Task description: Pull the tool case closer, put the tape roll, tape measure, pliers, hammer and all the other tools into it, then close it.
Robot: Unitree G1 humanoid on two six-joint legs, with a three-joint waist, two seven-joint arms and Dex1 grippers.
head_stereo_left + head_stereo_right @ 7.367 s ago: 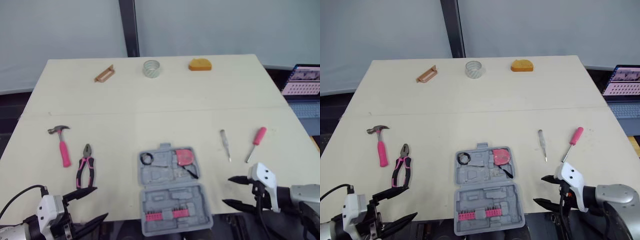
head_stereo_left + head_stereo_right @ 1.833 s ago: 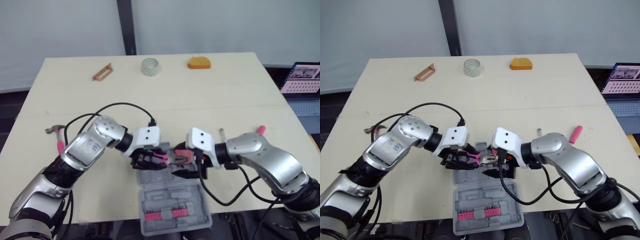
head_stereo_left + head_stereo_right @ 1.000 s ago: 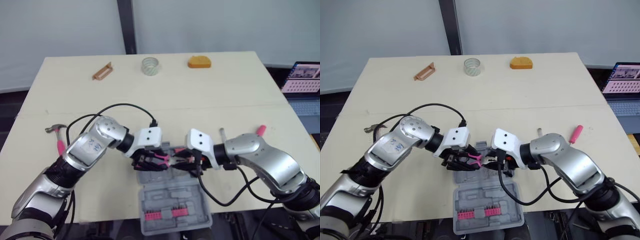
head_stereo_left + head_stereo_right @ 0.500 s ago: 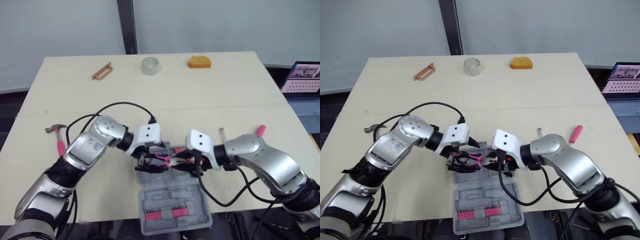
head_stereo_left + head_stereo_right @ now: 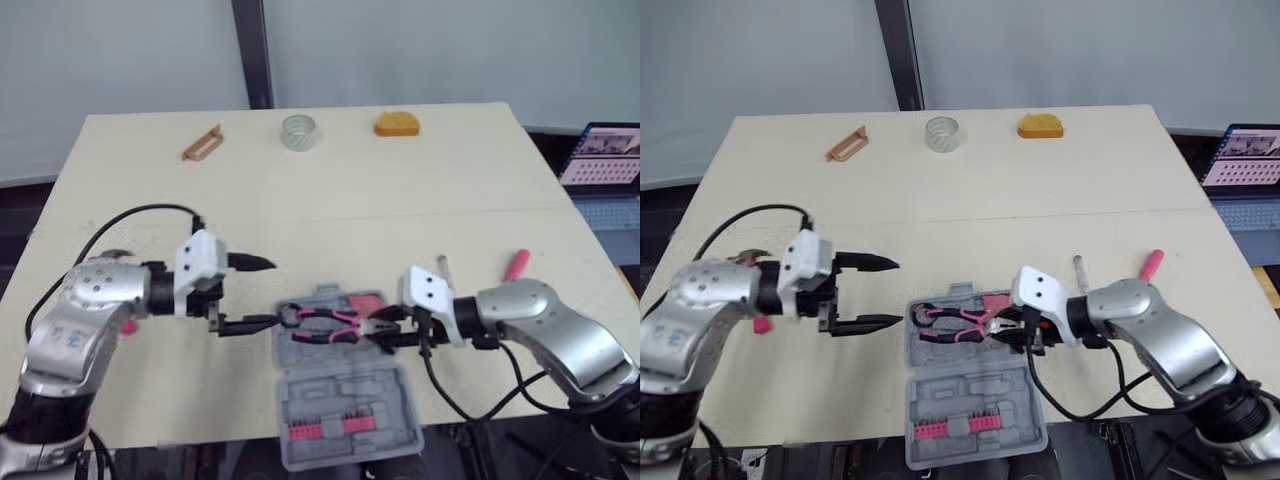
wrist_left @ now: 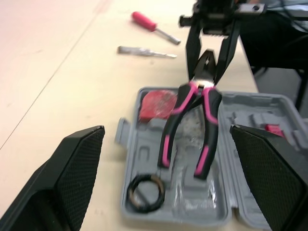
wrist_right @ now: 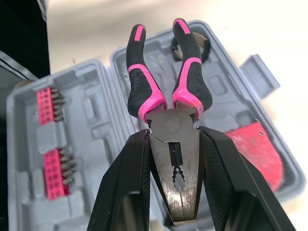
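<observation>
At lower left the hammer (image 5: 745, 257) lies half hidden behind the left arm. The left gripper (image 5: 272, 292) hangs open and empty beside the grey tool case (image 5: 345, 400). The tape roll (image 5: 298, 131) sits top centre. Over the case's upper half, the right gripper (image 7: 173, 131) clamps the pliers (image 5: 322, 322) by the head. A pink screwdriver (image 5: 516, 264) lies further right.

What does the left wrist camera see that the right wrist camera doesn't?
Extra in the left wrist camera: the pink screwdriver and the silver screwdriver lying on the table. Extra in the right wrist camera: two full rows of pink bits in the case, in its other half. Both share the pliers held above the case, their head pinched by the right gripper, and the red tape measure.
</observation>
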